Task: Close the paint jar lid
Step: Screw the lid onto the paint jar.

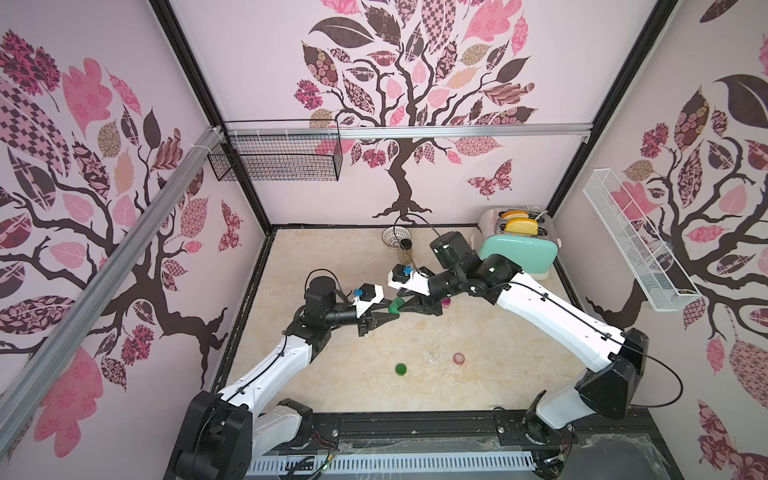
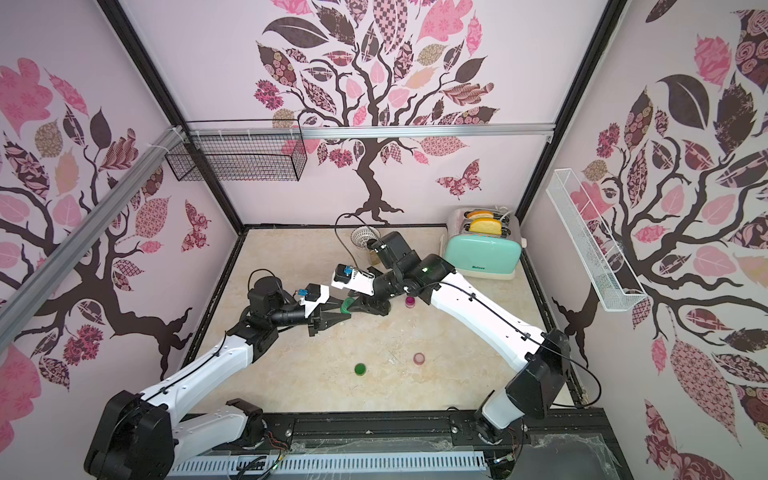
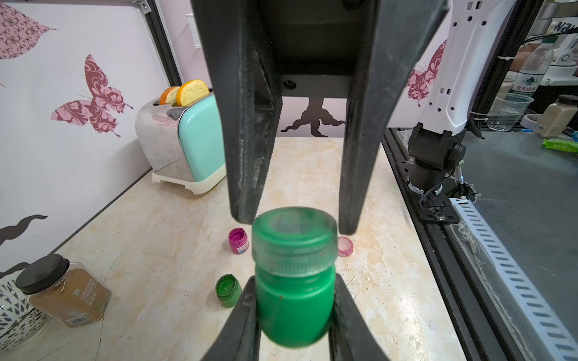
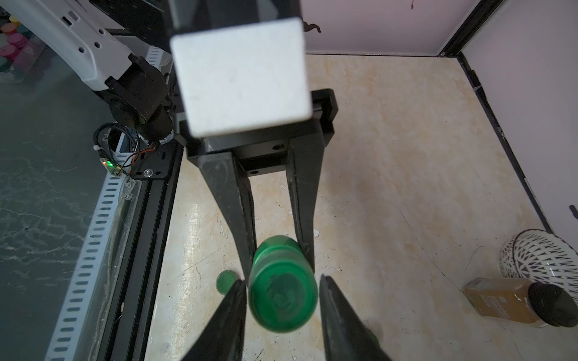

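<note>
top views, green paint jar (image 1: 397, 306): in the air over the middle of the table (image 1: 332, 374), lying on its side between the two grippers; the same in both top views (image 2: 346, 305).
top views, left gripper (image 1: 391, 312): clamped on the jar's body.
top views, right gripper (image 1: 405, 306): meets the jar from the opposite side; its grip is too small to tell here.
top views, table: a green lid (image 1: 401, 369) and a pink lid (image 1: 459, 358) stand near the front, a magenta jar (image 1: 446, 302) just beside the right arm, a toaster (image 1: 517, 251) in the far right corner.
left wrist, jar: body pinched between this gripper's two fingers (image 3: 244, 312).
left wrist, lid (image 3: 294, 240): sits on the jar's neck, the right gripper's fingertips (image 3: 245, 206) flanking it.
right wrist, lid: face-on to the camera, between two narrow-set fingers (image 4: 231, 312); one looks to touch it, a sliver of gap shows at the other, so whether it is gripped i cannot tell.
</note>
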You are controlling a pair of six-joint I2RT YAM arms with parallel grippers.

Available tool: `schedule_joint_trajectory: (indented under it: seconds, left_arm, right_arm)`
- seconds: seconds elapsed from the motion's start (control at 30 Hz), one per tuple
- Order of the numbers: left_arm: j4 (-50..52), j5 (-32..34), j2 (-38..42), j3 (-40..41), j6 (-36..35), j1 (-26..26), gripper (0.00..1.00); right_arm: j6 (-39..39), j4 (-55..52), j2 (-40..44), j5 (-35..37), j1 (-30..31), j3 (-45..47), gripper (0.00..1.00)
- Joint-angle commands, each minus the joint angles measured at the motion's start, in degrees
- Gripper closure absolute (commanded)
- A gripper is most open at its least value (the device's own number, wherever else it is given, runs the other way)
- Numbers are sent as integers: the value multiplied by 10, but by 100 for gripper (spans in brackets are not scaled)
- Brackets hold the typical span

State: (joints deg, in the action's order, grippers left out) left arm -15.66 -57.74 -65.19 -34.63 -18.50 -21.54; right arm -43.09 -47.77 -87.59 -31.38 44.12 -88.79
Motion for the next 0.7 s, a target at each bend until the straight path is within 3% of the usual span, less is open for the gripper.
schedule_joint_trajectory:
  seconds: [0.0, 0.43, 0.67]
  left_arm:
    - [3, -2, 6, -14, -8, -3, 74]
    - [6, -1, 9, -14, -11, -3, 73]
    - [6, 5, 11, -14, -13, -4, 73]
  right_arm:
    - [0, -13, -8, 3, 6, -24, 59]
    - [20, -29, -25, 21, 15, -36, 68]
    - [72, -28, -37, 49, 25, -43, 74]
